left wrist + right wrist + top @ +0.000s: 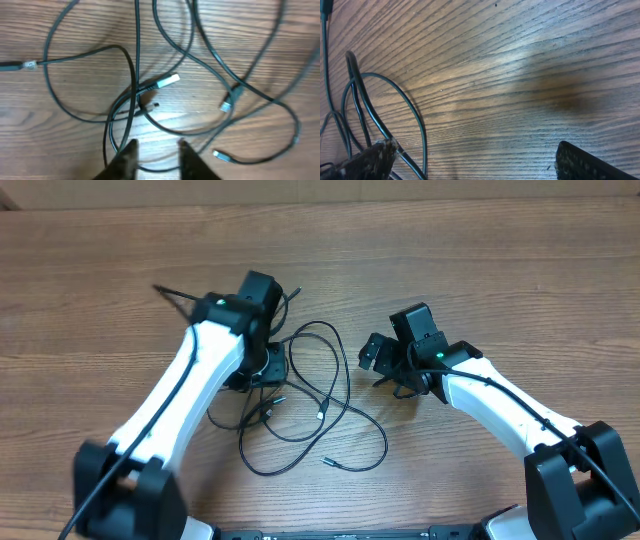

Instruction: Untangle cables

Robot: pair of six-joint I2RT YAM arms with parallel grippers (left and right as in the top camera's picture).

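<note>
My left claw point(159, 160) well above the cables point(136, 50), fingers point(127, 162) slightly apart, nothing clearly pinched, my right claw point(477, 167) spread wide beside them, cables thin, black, looping and crossing between both arms, silver-tipped plug point(167, 80) among them, wooden tabletop point(480, 260) beneath.

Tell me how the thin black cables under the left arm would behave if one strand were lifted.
Probably floppy: the cables lie in loose curving loops on the table. Likely light, as the strands are thin. Lifting one would probably drag others along, since several cross near the silver-tipped plug.
</note>
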